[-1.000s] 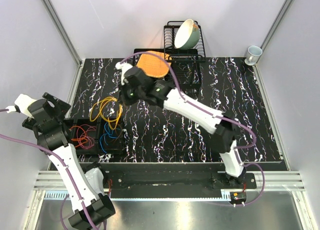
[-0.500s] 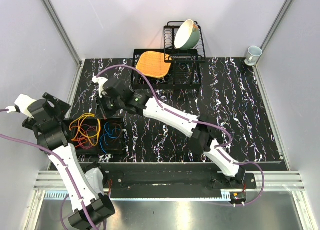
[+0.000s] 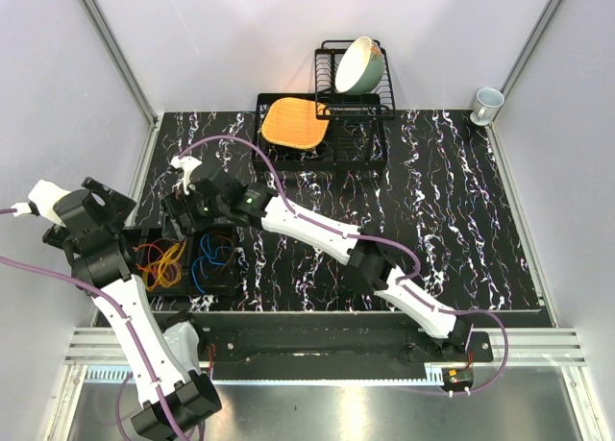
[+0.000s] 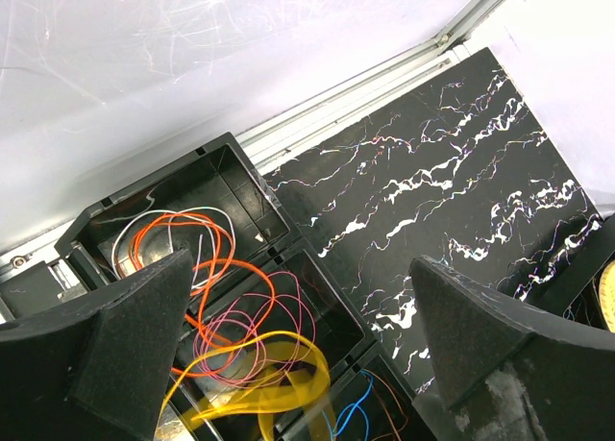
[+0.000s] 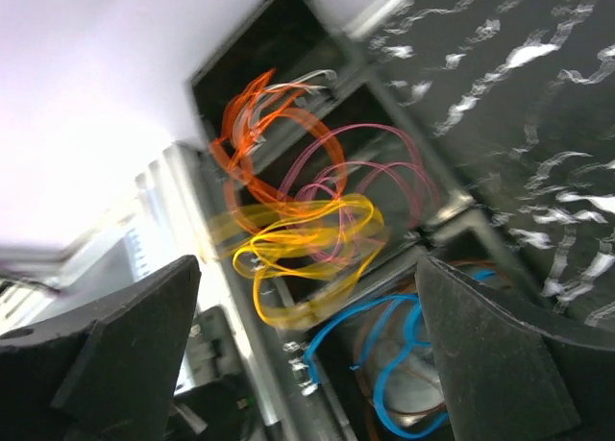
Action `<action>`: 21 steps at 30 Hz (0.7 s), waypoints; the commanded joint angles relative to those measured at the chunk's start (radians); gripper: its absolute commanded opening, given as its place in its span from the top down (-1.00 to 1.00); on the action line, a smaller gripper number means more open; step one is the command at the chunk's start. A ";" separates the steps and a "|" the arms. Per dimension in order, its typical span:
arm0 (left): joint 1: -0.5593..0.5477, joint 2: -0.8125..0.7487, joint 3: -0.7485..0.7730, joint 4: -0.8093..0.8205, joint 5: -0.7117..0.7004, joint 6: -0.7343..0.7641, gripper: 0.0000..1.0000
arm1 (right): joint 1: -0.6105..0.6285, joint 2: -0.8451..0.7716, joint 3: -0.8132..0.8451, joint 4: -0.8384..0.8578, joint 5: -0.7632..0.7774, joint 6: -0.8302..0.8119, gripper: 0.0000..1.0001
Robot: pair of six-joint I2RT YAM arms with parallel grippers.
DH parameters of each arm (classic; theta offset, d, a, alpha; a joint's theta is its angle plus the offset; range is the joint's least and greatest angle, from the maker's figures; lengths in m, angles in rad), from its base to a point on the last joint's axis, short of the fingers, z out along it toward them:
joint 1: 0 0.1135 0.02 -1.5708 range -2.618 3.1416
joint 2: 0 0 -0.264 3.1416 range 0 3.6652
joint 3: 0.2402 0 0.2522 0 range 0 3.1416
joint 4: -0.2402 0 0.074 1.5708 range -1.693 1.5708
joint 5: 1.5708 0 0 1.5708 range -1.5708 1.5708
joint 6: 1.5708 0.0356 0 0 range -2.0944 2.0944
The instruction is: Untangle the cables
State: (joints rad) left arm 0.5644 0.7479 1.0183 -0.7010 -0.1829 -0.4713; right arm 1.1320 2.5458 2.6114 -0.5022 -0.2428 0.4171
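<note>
— Tabletop, black and marble-veined [image 3: 432, 201]: where did the yellow go?
— The long white right arm [image 3: 317, 232] swung left to the black divided plastic tray [image 4: 231, 186]. The thin yellow wire loops [image 3: 171, 260] now lie there over orange-red loops [image 4: 192, 220], with blue loops [image 3: 211, 258] next door. The right gripper [image 5: 309, 260] is spread wide and empty, the left gripper [image 4: 300, 258] likewise. Moved, I'd say, not yet separated.

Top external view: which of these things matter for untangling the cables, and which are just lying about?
In the job:
cables, in yellow, orange-red, blue and pink loops
black divided tray holding them

Lying about:
dish rack
bowl
orange mat
cup
</note>
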 commanded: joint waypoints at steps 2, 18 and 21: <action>0.006 -0.002 -0.006 0.047 0.000 0.002 -0.97 | 0.002 -0.122 -0.126 0.028 0.205 -0.084 -0.99; -0.179 0.120 -0.049 0.199 0.315 0.042 -0.97 | -0.077 -1.068 -1.249 0.209 0.884 -0.190 -0.99; -0.274 0.137 -0.078 0.279 0.258 0.056 -0.97 | -0.119 -1.204 -1.369 0.209 0.927 -0.155 -1.00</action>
State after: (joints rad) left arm 0.3733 0.8799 0.9665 -0.5648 0.0772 -0.4480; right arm 1.0611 1.4895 1.3575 -0.3332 0.5255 0.2405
